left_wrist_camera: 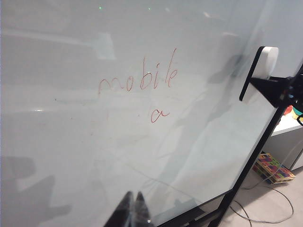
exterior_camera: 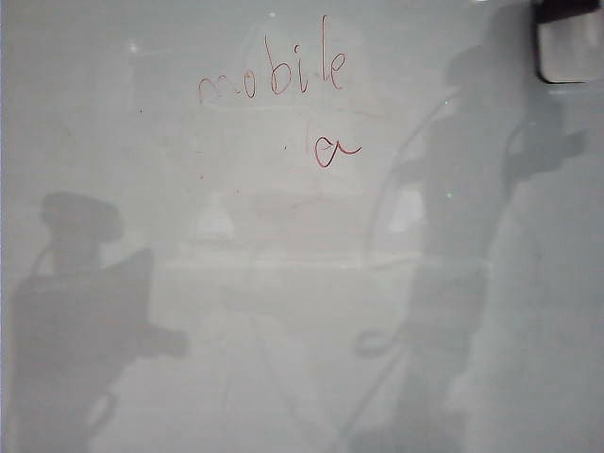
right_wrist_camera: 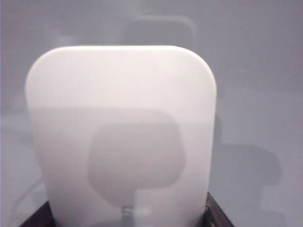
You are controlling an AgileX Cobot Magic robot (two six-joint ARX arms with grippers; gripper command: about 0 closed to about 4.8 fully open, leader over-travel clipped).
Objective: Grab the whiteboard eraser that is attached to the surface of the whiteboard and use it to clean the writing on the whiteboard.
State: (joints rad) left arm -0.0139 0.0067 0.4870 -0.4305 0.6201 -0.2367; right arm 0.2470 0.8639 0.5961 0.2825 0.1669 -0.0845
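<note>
While the right pincer (left_wrist_camera: pixel 279 90) sits at the far right edge of the whiteboard (exterior_camera: pixel 302 330), the whiteboard eraser (exterior_camera: pixel 569 42) is in the top right corner of the exterior view, partly cut by the frame, white face w/ dark rim on its left side. Left wrist view shows the eraser (left_wrist_camera: pixel 265 64) seen edge-on, a little off the board surface, w/ the black pincer right behind it and touching it. Right wrist view is nearly filled by the eraser's white face (right_wrist_camera: pixel 123 132); dark pincer fingers (right_wrist_camera: pixel 215 213) show at both lower corners, bracketing it. Looks like it's grasping the eraser, jaws set wide around the block.

Writing (exterior_camera: pixel 274 77) is red marker, "mobile" in the upper middle of the board, w/ a looped "a" (exterior_camera: pixel 335 148) just below and a bit right. Both well left of the eraser, untouched.

Left pincer (left_wrist_camera: pixel 132 208) is low, near the board's bottom edge, dark tips close together; it's clenched shut. It's holding nothing visible.

Arm shadows fall on the board lower left and right.
</note>
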